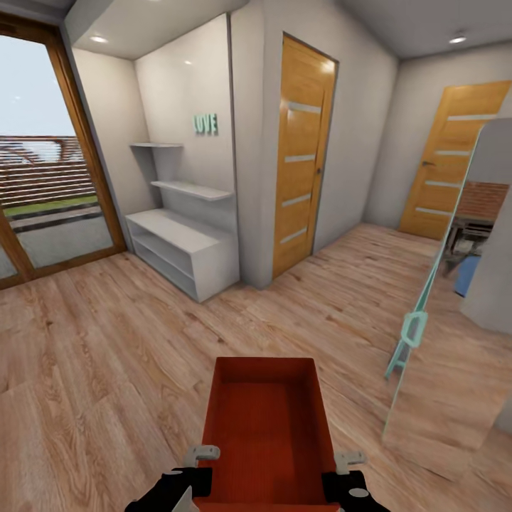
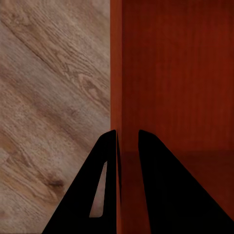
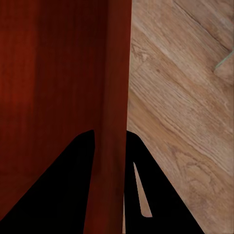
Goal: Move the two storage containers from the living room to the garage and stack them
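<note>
One orange-red storage container [image 1: 267, 427] is carried above the wood-plank floor, low in the centre of the head view, open side up. My left gripper [image 1: 203, 466] is shut on its left wall and my right gripper [image 1: 341, 471] is shut on its right wall. In the left wrist view the black fingers [image 2: 161, 185] straddle the thin red wall of the storage container [image 2: 170, 73]. The right wrist view likewise has black fingers [image 3: 63, 190] clamped either side of the wall of the storage container [image 3: 58, 68].
A honey-wood door [image 1: 302, 153] with frosted strips stands ahead, a second one [image 1: 455, 160] at the far right. A white shelf unit [image 1: 181, 249] sits ahead left beside a glass patio door [image 1: 43, 163]. A leaning mirror [image 1: 441, 299] stands close on the right.
</note>
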Controlling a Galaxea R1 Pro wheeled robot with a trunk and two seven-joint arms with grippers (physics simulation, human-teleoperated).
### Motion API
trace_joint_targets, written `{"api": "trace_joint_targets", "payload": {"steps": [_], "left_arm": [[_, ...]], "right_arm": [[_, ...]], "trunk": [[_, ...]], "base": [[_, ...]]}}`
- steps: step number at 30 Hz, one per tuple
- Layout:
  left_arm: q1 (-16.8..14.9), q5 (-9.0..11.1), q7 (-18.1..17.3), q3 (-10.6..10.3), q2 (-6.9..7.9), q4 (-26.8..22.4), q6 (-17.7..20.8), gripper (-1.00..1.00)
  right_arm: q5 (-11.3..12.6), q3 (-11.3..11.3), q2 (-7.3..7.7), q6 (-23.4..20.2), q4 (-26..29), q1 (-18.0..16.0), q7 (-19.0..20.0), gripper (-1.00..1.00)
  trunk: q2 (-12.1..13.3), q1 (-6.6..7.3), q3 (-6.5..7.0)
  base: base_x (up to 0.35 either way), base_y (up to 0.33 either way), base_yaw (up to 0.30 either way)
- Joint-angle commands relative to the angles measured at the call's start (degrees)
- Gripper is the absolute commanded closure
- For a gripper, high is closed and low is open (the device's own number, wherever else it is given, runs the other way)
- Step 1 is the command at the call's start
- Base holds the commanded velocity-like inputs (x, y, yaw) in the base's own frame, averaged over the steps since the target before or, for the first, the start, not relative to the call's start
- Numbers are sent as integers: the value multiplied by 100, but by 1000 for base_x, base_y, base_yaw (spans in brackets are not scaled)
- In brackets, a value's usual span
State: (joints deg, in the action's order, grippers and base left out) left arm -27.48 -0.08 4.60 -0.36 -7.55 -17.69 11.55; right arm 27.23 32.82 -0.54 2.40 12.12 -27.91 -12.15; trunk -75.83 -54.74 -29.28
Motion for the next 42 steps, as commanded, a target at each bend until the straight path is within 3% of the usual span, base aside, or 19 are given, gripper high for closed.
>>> {"api": "trace_joint_targets", "payload": {"steps": [1,42], "left_arm": [[-3,-83,58,-16,-1,-33,-3,100],[-3,-86,58,-16,-1,-33,-3,100]], "right_arm": [[136,5,2,-21,-52,-4,-86,100],[140,5,9,-21,-52,-4,-86,100]], "trunk": [[-3,-3,-5],[-3,-3,-5]], "base": [[320,0,0],[320,0,0]]}}
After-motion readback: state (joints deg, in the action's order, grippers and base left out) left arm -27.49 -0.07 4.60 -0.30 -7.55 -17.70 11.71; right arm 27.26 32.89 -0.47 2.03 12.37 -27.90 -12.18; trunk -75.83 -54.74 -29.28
